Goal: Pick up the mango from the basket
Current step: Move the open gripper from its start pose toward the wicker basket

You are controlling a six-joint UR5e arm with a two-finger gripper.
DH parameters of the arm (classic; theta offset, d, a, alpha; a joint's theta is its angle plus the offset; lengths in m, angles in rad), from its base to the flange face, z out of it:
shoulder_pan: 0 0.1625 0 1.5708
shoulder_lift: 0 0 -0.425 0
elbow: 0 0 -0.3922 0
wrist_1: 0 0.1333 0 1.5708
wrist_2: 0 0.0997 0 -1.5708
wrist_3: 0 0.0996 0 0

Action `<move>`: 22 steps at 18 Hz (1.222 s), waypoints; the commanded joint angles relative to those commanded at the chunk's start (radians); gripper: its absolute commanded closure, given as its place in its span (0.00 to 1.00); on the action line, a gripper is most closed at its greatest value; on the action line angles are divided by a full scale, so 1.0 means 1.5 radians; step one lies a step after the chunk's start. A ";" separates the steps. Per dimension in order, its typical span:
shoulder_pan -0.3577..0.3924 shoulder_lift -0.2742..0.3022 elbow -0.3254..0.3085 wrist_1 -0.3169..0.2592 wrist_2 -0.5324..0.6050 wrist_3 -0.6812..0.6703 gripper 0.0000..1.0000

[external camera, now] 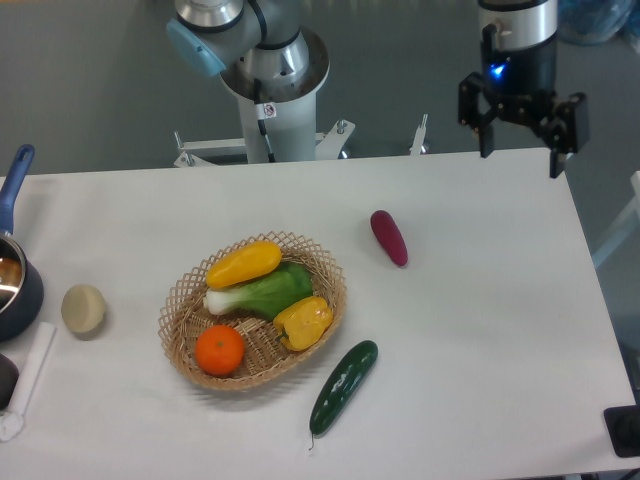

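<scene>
The mango (pixel 244 263), a smooth yellow-orange oval, lies at the back of the wicker basket (pixel 182 299) left of the table's middle. Beside it in the basket are a green leafy vegetable (pixel 262 292), a lumpy yellow bell pepper (pixel 303 322) and a round orange (pixel 219 350). My gripper (pixel 520 150) hangs open over the table's far right edge, far from the basket, with nothing between its fingers.
A purple eggplant (pixel 389 237) lies right of the basket and a dark green cucumber (pixel 343 386) at its front right. At the left edge stand a blue pot (pixel 14 280) and a pale round potato (pixel 84 308). The robot base (pixel 270 90) stands behind the table.
</scene>
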 joint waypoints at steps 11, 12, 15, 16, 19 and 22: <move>-0.073 0.012 -0.043 -0.002 -0.075 -0.258 0.00; -0.080 0.016 -0.046 -0.003 -0.076 -0.283 0.00; -0.112 0.034 -0.075 -0.003 -0.075 -0.294 0.00; -0.115 0.040 -0.084 -0.003 -0.074 -0.294 0.00; -0.130 0.048 -0.102 -0.004 -0.078 -0.293 0.00; -0.152 0.055 -0.124 -0.002 -0.074 -0.294 0.00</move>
